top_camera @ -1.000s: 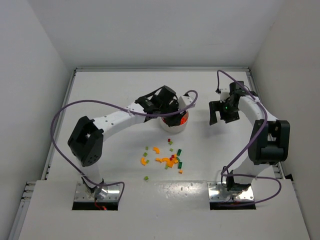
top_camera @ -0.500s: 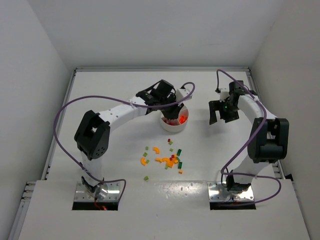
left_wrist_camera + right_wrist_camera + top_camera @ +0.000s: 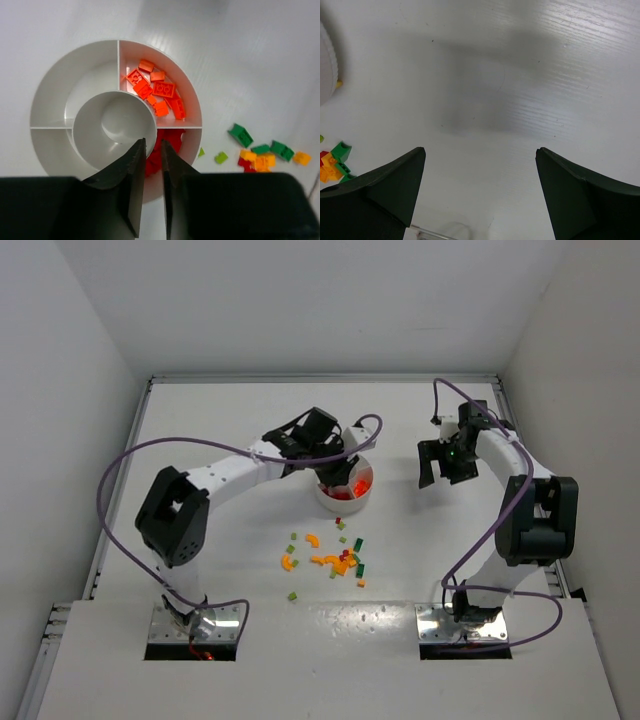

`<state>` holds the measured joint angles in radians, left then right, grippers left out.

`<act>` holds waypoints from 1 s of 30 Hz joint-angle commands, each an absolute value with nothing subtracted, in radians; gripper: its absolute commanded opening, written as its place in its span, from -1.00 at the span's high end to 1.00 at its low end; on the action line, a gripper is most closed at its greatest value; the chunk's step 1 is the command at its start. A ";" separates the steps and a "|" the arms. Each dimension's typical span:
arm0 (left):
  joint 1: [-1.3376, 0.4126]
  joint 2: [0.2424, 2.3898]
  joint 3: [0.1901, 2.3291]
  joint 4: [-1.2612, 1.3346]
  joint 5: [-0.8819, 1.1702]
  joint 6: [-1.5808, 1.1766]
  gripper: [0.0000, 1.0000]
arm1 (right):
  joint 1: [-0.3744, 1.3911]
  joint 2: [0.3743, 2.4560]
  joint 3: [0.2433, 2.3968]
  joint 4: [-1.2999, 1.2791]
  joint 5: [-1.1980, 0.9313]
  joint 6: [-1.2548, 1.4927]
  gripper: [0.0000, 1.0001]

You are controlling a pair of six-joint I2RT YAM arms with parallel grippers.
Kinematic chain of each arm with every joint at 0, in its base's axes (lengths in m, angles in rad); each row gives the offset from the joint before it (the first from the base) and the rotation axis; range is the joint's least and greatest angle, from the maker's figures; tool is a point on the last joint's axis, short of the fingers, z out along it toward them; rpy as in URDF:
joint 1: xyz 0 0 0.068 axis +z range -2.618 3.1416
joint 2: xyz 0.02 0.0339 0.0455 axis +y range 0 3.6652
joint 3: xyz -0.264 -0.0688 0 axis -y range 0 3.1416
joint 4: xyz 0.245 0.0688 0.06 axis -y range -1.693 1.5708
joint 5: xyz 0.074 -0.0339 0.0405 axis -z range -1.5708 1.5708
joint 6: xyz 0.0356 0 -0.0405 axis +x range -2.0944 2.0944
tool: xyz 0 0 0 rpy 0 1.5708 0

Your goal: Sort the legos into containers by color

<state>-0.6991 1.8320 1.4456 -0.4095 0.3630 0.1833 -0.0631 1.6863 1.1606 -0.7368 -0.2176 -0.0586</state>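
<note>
The round white dish is split into wedge containers around a central cup. Orange legos fill one wedge and red legos lie in the wedge beside it. My left gripper hovers over the red wedge, its jaws a narrow slit apart. Red shows in the slit, and I cannot tell whether it is held or lying below. My right gripper hangs wide open and empty over bare table right of the dish. Loose legos lie scattered in front of the dish.
Two dish wedges hold nothing visible. White walls close in the table at the left, back and right. Purple cables loop from both arms. The dish's edge shows at the far left of the right wrist view.
My left gripper has shifted slightly left over the dish, and its arm has swung. The right arm has not moved.
</note>
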 commanded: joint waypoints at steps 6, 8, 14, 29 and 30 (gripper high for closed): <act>-0.690 1.589 1.160 -0.442 0.402 0.250 0.56 | -0.058 1.671 1.193 -0.730 -0.219 -0.049 -0.82; -0.690 1.578 1.108 -0.422 0.382 0.250 0.56 | -0.058 1.671 1.193 -0.730 -0.228 -0.049 -0.82; -0.690 1.607 1.106 -0.373 0.334 0.223 0.49 | -0.058 1.680 1.203 -0.730 -0.229 -0.049 -0.82; -0.699 1.779 1.226 -0.295 0.238 0.250 0.68 | -0.058 1.669 1.193 -0.739 -0.219 -0.049 -0.82; -0.699 1.796 1.242 -0.285 0.238 0.250 0.70 | -0.058 1.669 1.193 -0.739 -0.219 -0.049 -0.82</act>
